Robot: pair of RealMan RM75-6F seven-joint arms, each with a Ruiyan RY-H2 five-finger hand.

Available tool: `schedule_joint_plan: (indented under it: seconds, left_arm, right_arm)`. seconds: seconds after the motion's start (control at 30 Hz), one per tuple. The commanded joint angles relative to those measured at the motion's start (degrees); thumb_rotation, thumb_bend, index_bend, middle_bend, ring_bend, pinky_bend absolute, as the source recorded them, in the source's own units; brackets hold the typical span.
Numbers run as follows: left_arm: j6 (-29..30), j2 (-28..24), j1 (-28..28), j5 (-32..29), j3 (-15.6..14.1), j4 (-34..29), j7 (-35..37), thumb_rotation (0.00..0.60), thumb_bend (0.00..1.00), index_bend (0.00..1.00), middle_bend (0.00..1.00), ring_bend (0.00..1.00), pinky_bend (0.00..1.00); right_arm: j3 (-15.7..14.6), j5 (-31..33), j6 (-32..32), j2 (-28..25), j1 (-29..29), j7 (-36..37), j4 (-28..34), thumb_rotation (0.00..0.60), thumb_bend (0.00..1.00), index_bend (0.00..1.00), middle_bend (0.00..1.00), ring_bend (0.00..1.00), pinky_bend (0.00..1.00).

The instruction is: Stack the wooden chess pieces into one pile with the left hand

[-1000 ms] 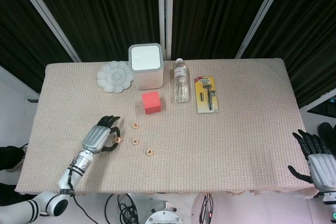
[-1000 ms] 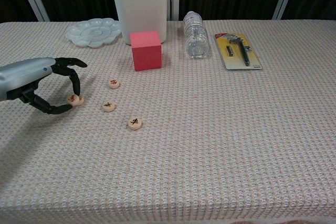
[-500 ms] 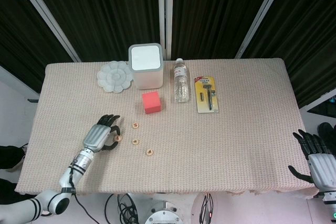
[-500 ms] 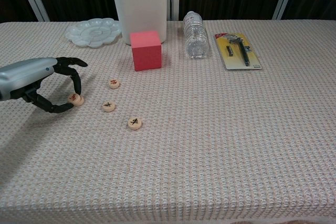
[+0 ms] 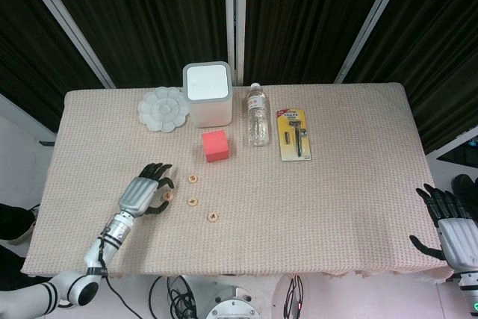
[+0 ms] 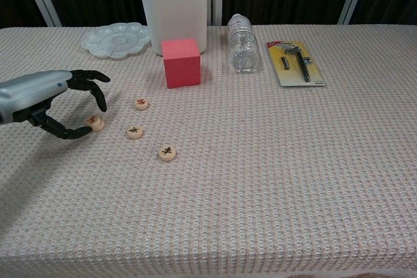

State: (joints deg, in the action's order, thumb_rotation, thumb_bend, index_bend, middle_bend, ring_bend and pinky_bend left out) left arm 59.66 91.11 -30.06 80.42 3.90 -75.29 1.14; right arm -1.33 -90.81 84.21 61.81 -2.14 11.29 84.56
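- While the white bin [image 6: 173,6] at the back has its lid shut so nothing inside shows, the paint palette [image 6: 116,39] beside it looks like bare white wells, and the clear water bottle [image 6: 242,43] lies on its side; can't tell what's in it.
- Red cube [image 6: 181,62] sits just in front of the bin, razor blister pack [image 6: 296,62] off to the right of the bottle.
- Five wooden chess pieces on the cloth, two stacked by the left hand, the other three flat and apart: first piece [image 6: 95,122], second piece [image 6: 141,103], third piece [image 6: 135,131], fourth piece [image 6: 167,153], fifth piece.
- Left hand [image 6: 47,99] hangs low over the left side of the table [image 6: 313,180], fingers curled but apart. The thumb tip touches or nearly touches the first piece, the other fingers arch above it, so it isn't actually gripping anything.
- Right hand [image 5: 451,229] sits off the table's right front corner, fingers spread, holding nothing.
- Loads of bare cloth across the middle, right and front.
- Pieces have dark or red characters on top, and the yellow card has print, all too small to read.
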Motion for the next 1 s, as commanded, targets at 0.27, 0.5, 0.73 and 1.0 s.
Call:
schedule_joint_plan:
  seconds: [0.27,0.5,0.73,1.0]
  left_arm:
    - [1.5,-1.1,-1.2,4.0,-1.2,-6.1,-3.3,0.6,0.32,0.37,0.07,0.0,0.0]
    - [-1.1,1.8,-2.4,1.6,-0.5,-3.9,-5.6,0.6,0.32,0.37,0.07,0.0,0.0]
    - [-1.8,3.1,-2.9,1.0,-0.5,-2.1,-5.4,0.6,0.31,0.37,0.07,0.0,0.0]
    - [-2.7,4.0,-3.9,1.8,-1.0,-0.9,-4.5,0.6,0.32,0.37,0.07,0.0,0.0]
  right_arm:
    - [0.0,-0.4,0.0,0.1,-0.2,-0.2,0.4,0.6,0.16,0.0,0.0,0.0,0.0]
    - [-0.2,-0.1,0.4,0.0,0.3,0.3,0.0,0.6,0.16,0.0,0.0,0.0,0.0]
    - [0.0,0.1,0.3,0.0,0.3,1.0,-0.7,0.6,0.16,0.0,0.0,0.0,0.0]
    - [0.0,0.1,-0.5,0.5,-0.1,0.9,-0.9,0.6,0.16,0.0,0.0,0.0,0.0]
